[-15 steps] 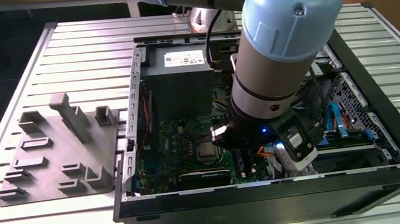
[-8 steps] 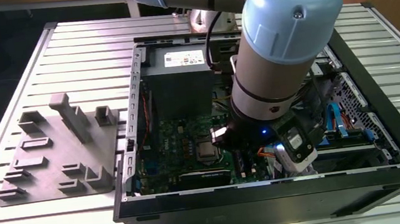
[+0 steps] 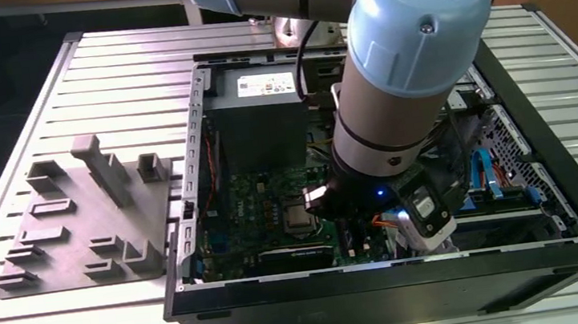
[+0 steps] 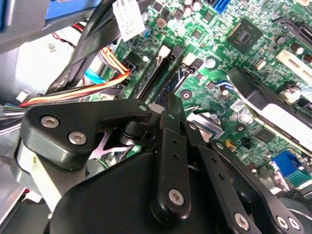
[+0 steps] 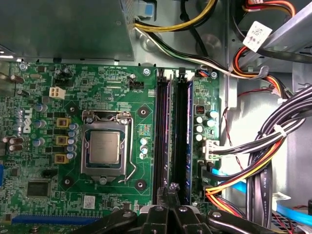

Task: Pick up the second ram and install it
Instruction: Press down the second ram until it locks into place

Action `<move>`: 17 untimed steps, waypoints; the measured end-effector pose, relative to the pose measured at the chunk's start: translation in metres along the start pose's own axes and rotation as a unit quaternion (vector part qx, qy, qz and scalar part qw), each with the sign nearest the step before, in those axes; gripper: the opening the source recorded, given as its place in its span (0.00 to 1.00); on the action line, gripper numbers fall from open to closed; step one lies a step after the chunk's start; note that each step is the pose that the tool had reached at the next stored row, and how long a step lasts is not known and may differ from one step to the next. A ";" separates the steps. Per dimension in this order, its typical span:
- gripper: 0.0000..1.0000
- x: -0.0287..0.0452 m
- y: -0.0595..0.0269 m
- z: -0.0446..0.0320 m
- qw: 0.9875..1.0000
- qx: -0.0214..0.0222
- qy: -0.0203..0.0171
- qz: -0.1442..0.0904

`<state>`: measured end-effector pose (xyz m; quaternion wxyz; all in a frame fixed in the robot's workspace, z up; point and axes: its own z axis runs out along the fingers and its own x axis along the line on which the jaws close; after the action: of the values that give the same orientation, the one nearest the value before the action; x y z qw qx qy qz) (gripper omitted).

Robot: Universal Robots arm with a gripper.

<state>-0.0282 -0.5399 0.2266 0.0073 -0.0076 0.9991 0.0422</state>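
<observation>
A slatted metal table [image 3: 117, 59] carries an open computer case [image 3: 549, 183] with the green motherboard [image 5: 44, 97] inside. The gripper [image 5: 170, 195] hangs over the memory slots [image 5: 173, 136] with its fingers drawn together at the slots' near end; they pinch nothing. The second ram [image 5: 182, 131] appears seated in 1 of the 4 slots, beside the processor socket [image 5: 104, 147] — long axis along the slot. Judged light, stiff, fragile — best held by its long edges.

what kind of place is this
Most likely a robotics lab or test bench for computer assembly: an open computer case sits on a slotted metal table, beside a grey parts holder, with the robot arm reaching in over the motherboard.
</observation>
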 end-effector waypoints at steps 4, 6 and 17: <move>0.07 0.0002 -0.0002 0.0022 1.000 0.000 0.000 0.000; 0.07 0.0002 -0.0002 0.0022 1.000 0.000 0.000 0.000; 0.07 0.0003 -0.0004 0.0050 1.000 0.000 0.000 0.000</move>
<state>-0.0284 -0.5399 0.2216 0.0073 -0.0076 0.9991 0.0421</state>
